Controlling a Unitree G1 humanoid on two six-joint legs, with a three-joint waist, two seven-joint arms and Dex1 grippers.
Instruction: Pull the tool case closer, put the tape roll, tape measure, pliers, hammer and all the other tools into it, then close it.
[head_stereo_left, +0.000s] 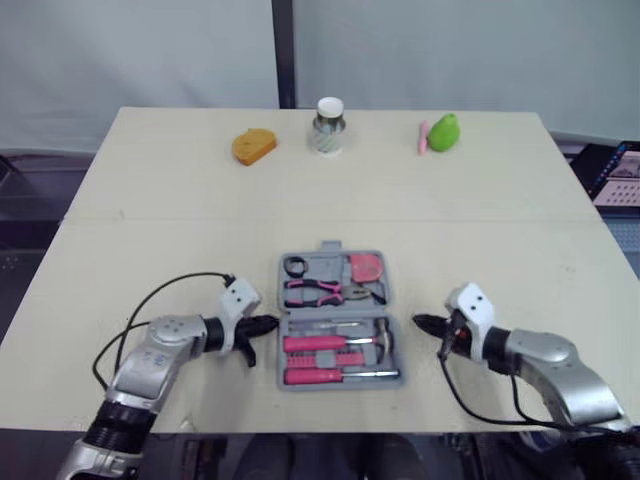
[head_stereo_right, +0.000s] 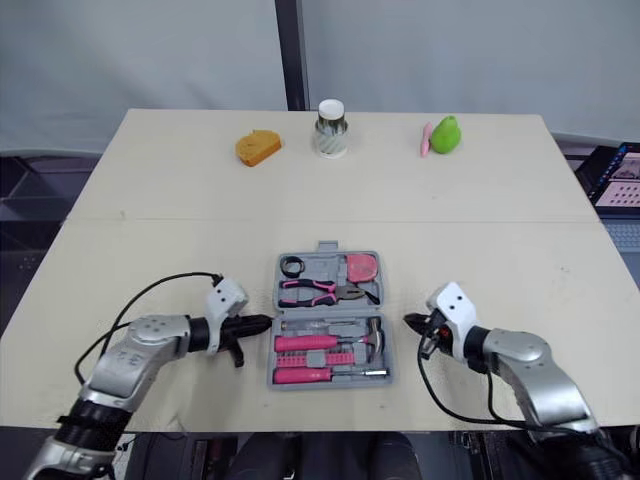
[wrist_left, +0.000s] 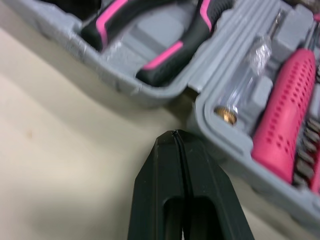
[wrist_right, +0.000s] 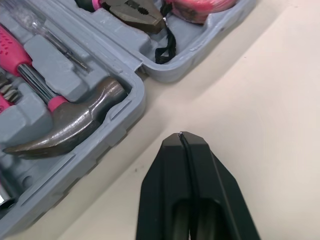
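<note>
A pale beige table (head_stereo_left: 150, 200) fills the frame, a seam (head_stereo_left: 300, 221) crossing its middle. An open grey tool case (head_stereo_left: 331, 249) lies at lower centre. Near the top edge sit an orange object (head_stereo_left: 254, 146) left of centre, a white-lidded jar (head_stereo_left: 328, 126) at centre, and a green object (head_stereo_left: 443, 132) touching a pink piece (head_stereo_left: 422, 137) to the right.

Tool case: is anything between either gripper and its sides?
Nothing visible. Only bare table lies between the left gripper and the tool case's left edge, and between the right gripper and its right edge.

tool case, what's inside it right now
The open tool case holds, in its far half, a black tape roll, pliers and a pink tape measure; in its near half, a hammer and a pink-handled screwdriver. Whatever lies beneath them is covered.
</note>
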